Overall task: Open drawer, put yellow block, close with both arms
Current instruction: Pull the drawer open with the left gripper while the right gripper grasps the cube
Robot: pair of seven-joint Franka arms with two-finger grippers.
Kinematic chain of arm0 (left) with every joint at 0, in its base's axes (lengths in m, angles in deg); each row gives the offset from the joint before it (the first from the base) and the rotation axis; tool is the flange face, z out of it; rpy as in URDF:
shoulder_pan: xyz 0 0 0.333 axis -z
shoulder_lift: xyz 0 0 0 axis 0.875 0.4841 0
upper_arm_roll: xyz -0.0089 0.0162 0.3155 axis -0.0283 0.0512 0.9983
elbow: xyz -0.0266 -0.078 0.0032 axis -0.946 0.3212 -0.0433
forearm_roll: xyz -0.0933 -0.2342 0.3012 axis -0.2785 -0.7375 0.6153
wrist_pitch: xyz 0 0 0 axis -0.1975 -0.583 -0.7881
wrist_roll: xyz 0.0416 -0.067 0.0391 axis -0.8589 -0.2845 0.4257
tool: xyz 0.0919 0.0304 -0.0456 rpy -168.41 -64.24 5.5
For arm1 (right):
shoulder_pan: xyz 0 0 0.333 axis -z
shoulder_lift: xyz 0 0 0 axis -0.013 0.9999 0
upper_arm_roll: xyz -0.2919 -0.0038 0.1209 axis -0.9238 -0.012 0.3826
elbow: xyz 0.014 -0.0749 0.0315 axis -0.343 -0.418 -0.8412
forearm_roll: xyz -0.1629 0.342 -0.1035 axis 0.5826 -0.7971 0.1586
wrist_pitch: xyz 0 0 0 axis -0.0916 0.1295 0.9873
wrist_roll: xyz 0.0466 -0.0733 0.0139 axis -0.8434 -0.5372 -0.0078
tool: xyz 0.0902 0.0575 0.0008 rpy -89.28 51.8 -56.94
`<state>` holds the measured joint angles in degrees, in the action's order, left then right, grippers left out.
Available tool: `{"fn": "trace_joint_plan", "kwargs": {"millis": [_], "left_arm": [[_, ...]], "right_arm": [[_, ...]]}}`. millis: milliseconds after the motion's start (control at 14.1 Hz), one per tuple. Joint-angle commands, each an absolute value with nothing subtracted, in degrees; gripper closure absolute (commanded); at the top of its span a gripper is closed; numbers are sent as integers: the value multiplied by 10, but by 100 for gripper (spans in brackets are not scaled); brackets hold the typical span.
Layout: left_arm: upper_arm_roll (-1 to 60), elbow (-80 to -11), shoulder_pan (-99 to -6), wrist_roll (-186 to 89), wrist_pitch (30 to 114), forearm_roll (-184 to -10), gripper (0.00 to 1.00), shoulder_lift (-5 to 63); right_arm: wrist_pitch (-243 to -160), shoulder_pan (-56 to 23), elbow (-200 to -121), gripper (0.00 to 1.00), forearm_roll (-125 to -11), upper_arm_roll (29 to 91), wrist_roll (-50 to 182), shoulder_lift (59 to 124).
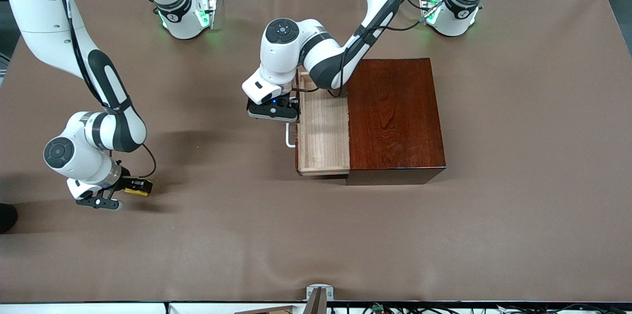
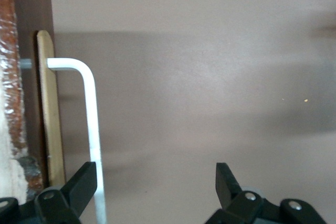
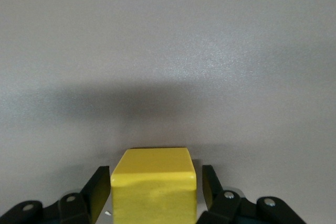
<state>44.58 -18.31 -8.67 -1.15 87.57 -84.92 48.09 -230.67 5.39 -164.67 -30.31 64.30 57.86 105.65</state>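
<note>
Yellow block (image 3: 154, 187): I see it sitting between the right hand's (image 1: 132, 187) fingers at the right arm's end of the counter (image 1: 518, 205), well apart from the box (image 1: 395, 116). The fingers flank it closely; I cannot tell from the wrist view whether the pads actually touch, or whether it is lifted.

Drawer (image 1: 323, 126): pulled partway out of the dark wooden box, pale tray showing, nothing inside.

Handle (image 2: 89, 129): white bar, one leg visible in the left wrist view.

Left hand (image 2: 157, 182): open, spread wide at the handle; one finger (image 2: 84, 182) just beside the bar, the other well clear. Not gripping anything.

Stage, my read: drawer opened, block pick in hand, placing and closing not yet done.

Risk 1: if the right hand's grip is shallow or off-centre, the block could twist or drop on the carry.

Risk 2: the left arm lies over the tray's end farther from the camera; both arms could crowd each other at the opening.

Risk 3: the tray is only partly out, so a sloppy release might catch the rim.
</note>
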Motion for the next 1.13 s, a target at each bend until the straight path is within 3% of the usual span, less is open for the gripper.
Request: {"fn": "trace_joint_plan", "kwargs": {"millis": [0, 354, 566, 920, 991, 1062], "left_arm": [[456, -169, -99, -12, 795, -856, 0, 438], [472, -174, -185, -16, 592, -858, 0, 293], [471, -191, -256, -37, 490, -860, 0, 221], [470, -230, -409, -227, 429, -897, 0, 141], [470, -247, -442, -270, 429, -904, 0, 127], [470, -259, -469, -314, 429, -905, 0, 115]], "right_arm": [[-2302, 54, -1641, 21, -303, 644, 570, 1060], [-2267, 54, -1639, 21, -303, 644, 569, 1057], [-2267, 55, -1638, 35, -303, 644, 568, 1057], [-2268, 55, -1634, 37, -303, 644, 568, 1057], [-2268, 55, -1634, 44, -303, 644, 569, 1056], [-2268, 55, -1634, 61, -303, 644, 569, 1056]]}}
